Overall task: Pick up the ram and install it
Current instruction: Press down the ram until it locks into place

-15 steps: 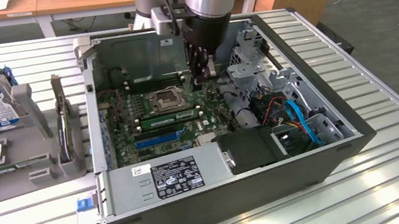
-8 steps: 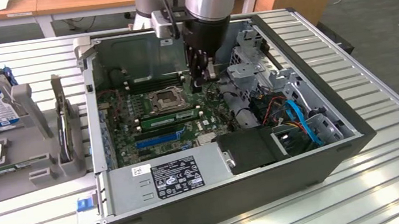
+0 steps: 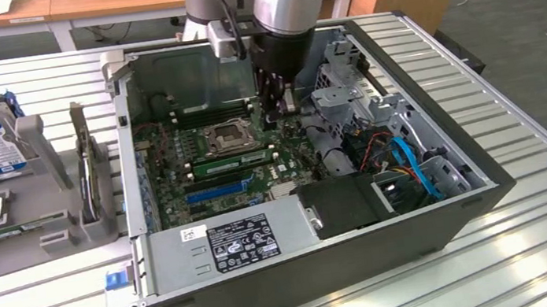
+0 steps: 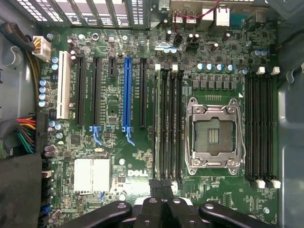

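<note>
Claw (image 3: pixel 285 107) is hanging clenched, seemingly empty, inside the PC case (image 3: pixel 272 304); the green ram (image 3: pixel 236 161) is standing in a slot at 6 o'clock of the CPU socket (image 3: pixel 226 136). From the wrist, the pressed-together fingertips (image 4: pixel 156 192) are lining up with the memory slots (image 4: pixel 168 123). Seating the stick is likely calling for square, even pressure.

shiny ribbed metal table (image 3: pixel 540 245), matt metal computer case (image 3: pixel 303 296).
</note>
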